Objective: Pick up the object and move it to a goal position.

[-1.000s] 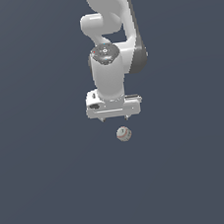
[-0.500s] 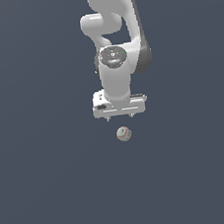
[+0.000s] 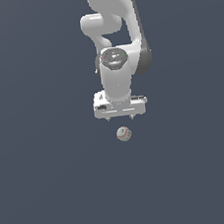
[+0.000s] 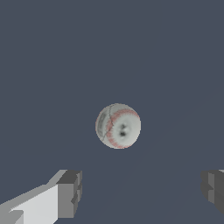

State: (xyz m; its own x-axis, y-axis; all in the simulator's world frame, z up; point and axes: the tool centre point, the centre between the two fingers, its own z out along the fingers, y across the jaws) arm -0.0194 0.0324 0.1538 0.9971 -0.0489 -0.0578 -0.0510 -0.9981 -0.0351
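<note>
My end effector (image 3: pixel 121 117) hangs above the ball (image 3: pixel 123 133) in the exterior view, pointing down, with a clear gap between its fingertips and the ball's top. It is spread wide and holds nothing. In the wrist view the two fingers (image 4: pixel 69 194) stand well apart at either side, and the ball (image 4: pixel 118 126) sits between their lines but beyond them, touching neither.

The ball is off-white and grey with a reddish stitch curve and dark marks at its middle. It rests alone on the dark grey tabletop (image 3: pixel 53 181), roughly at the centre of the exterior view, directly under my hand. It is clearly narrower than the gap between the fingers.

Surroundings: I see only the plain tabletop on every side of the ball, left, right, near and far. No goal marker is discernible in either view. Between the fingers and the ball there is only open space.

My arm (image 3: pixel 116 29) rises behind the hand toward the far side of the scene, with the round wrist joint cap (image 3: pixel 114 58) facing the exterior camera. The arm is well clear of the ball.
</note>
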